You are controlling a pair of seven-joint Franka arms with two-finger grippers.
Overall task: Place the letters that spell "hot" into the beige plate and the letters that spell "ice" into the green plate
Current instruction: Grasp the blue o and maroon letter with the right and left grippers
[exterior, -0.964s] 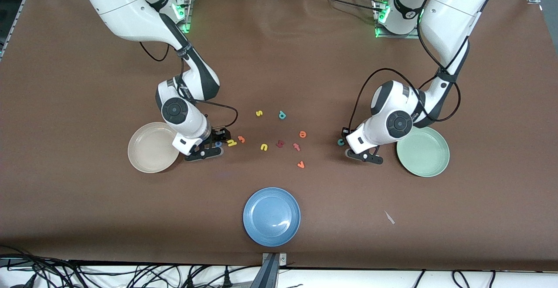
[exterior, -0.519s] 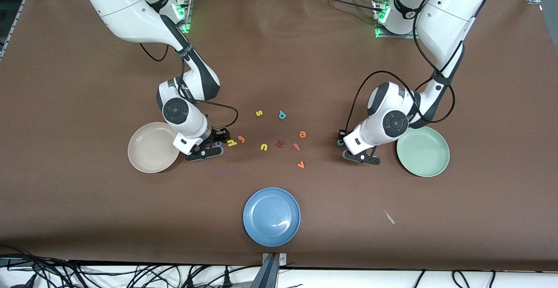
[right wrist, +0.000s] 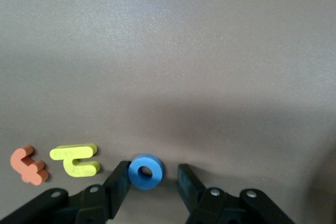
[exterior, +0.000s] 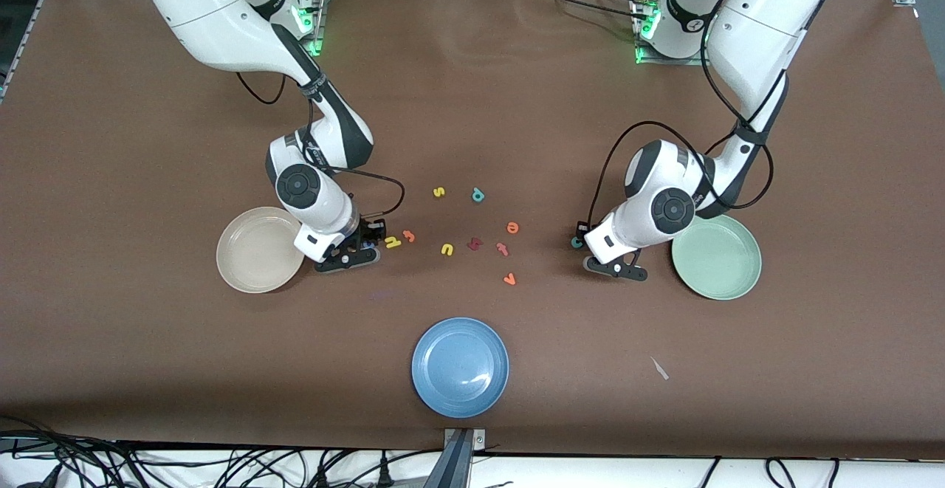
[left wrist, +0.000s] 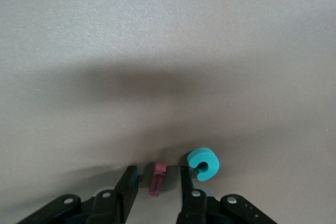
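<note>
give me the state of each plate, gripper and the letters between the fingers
beige plate: no letters in it
green plate: no letters in it
blue plate: nothing in it
left gripper: low at the table, straddling dark red i
right gripper: low at the table, blue o between its fingers

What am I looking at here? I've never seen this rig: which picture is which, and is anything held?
Two white robot arms work at a brown table, each ending in a two-finger claw. The wide picture looks down from across the table; the other two come from wrist cameras. On the table lie a beige plate, a green plate, a blue plate and small foam letters. The left claw stands open around a red i, beside a teal c. The right claw stands open around a blue o. Nothing looks gripped yet.
</note>
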